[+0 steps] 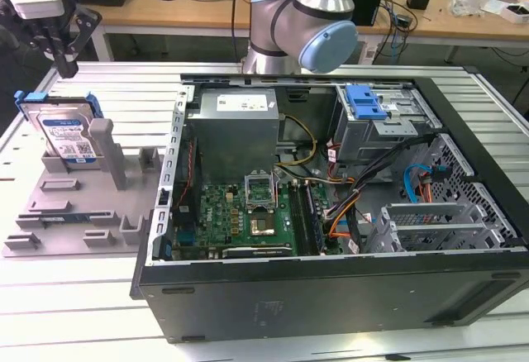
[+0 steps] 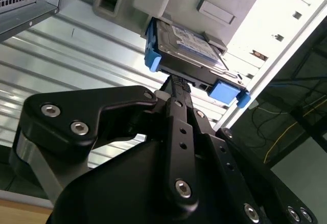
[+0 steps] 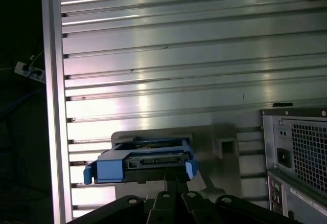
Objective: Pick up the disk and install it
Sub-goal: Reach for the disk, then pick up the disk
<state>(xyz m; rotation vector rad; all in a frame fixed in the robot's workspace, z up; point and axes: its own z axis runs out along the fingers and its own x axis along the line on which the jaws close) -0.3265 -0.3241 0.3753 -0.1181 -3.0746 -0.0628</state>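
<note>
Hand (image 1: 66, 69) hangs at the far corner of the exterior view's left, its fingers (image 1: 59, 48) pressed together with nothing between them. In both wrist views its tip (image 2: 178, 81) (image 3: 174, 175) points at the upper edge of the disk (image 2: 186, 45) (image 3: 148, 165) and stands close to that edge; in the exterior view there is a clear gap between the two.

Below the tip, the disk (image 1: 66, 135) stands on edge, leaning back a little, in a slot of the grey fixture (image 1: 74, 205). Its white-and-blue label faces the exterior camera, and its blue bracket (image 1: 37, 99) frames the top and sides. A tall grey post (image 1: 111, 151) of the fixture rises just beside it, towards the exterior view's right.

The fixture lies on the ribbed metal surface (image 1: 74, 312). Next to it, on the exterior view's right, is the open computer case (image 1: 331, 296), lying on its side with the green board (image 1: 240, 213) and grey power unit (image 1: 235, 130) exposed. A small blue latch (image 1: 365, 102) sits on the drive cage at the case's far end. The arm (image 1: 306, 15) rises behind the case.
</note>
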